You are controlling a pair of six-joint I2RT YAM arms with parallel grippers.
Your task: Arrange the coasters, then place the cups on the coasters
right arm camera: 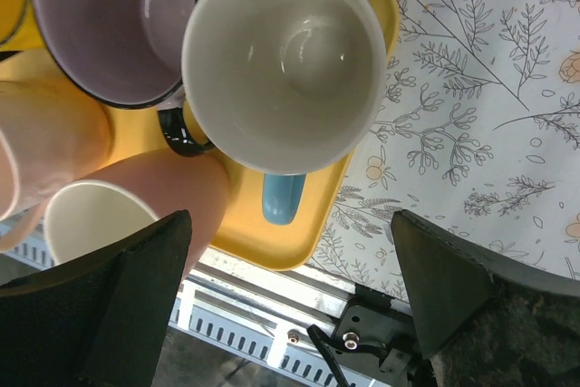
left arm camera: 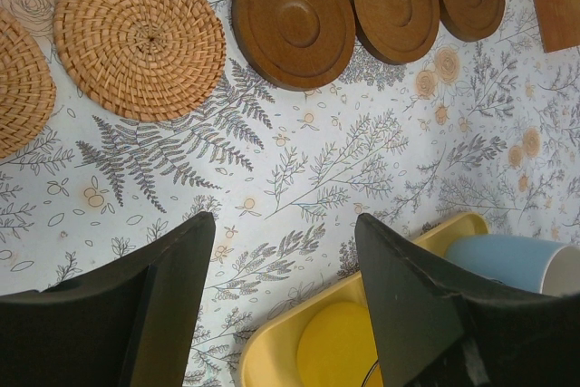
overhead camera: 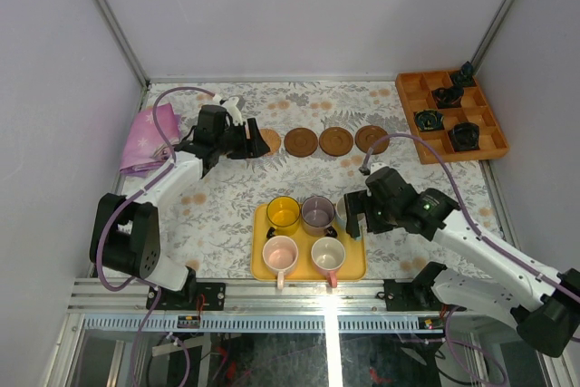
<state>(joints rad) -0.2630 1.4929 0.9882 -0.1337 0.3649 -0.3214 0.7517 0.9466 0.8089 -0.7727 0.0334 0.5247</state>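
Three dark brown coasters (overhead camera: 301,141) (overhead camera: 335,140) (overhead camera: 371,139) lie in a row, and a tan woven coaster (overhead camera: 269,140) sits just left of them. My left gripper (overhead camera: 247,139) (left arm camera: 283,224) hovers there, open and empty. The left wrist view shows two woven coasters (left arm camera: 139,38) (left arm camera: 18,83) and the brown ones (left arm camera: 293,17). On the yellow tray (overhead camera: 349,269) stand yellow (overhead camera: 283,212), purple-grey (overhead camera: 317,213) and two pink cups (overhead camera: 280,252) (overhead camera: 327,253). My right gripper (overhead camera: 353,215) (right arm camera: 290,224) is open around the light blue cup (right arm camera: 285,61) at the tray's corner, its fingers apart from it.
An orange compartment tray (overhead camera: 417,88) with dark objects sits at the back right. A pink cloth (overhead camera: 149,138) lies at the back left, beside the left arm. The metal rail of the table's near edge (right arm camera: 299,296) runs just in front of the yellow tray (right arm camera: 272,233).
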